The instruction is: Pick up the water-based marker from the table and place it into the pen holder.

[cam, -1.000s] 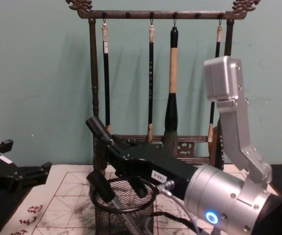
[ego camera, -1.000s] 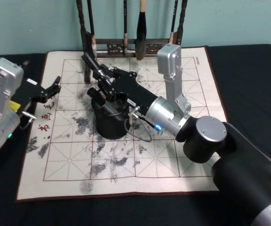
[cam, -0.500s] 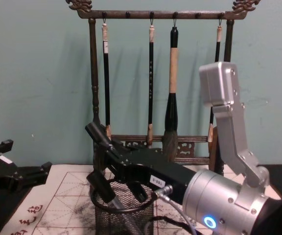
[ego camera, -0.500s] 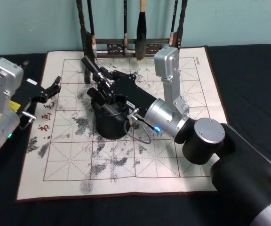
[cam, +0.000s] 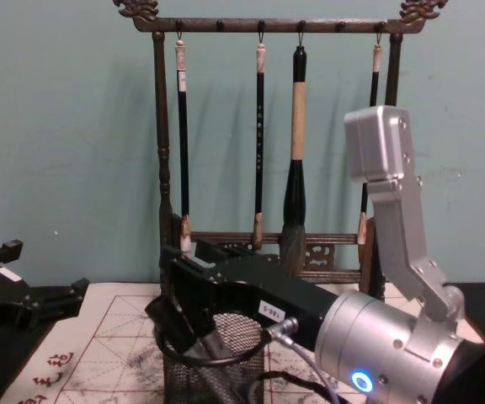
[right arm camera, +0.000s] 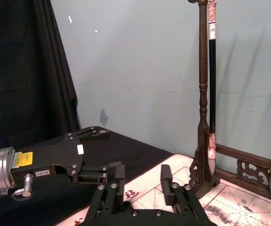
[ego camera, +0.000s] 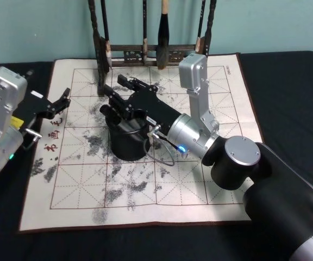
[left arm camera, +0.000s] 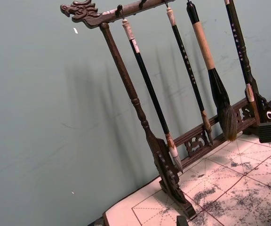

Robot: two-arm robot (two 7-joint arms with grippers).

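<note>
The pen holder [ego camera: 126, 147], a round black mesh cup [cam: 213, 374], stands on the paper mat left of centre. A dark slim marker [cam: 175, 324] leans inside it, its cap poking over the left rim. My right gripper [ego camera: 119, 93] hovers just above the cup's mouth. In the right wrist view the right gripper [right arm camera: 141, 175] is open, with nothing between its fingers. My left gripper [ego camera: 64, 100] rests open at the mat's left edge, well apart from the cup.
A tall dark wooden rack [ego camera: 145, 54] with hanging calligraphy brushes [cam: 297, 126] stands right behind the cup. The ink-stained gridded mat [ego camera: 200, 185] covers the black table, with free room at the front and right.
The right gripper has opened over the cup and let go of the marker that stuck up from its fingers. The marker is now in the cup. The left arm has not moved.
</note>
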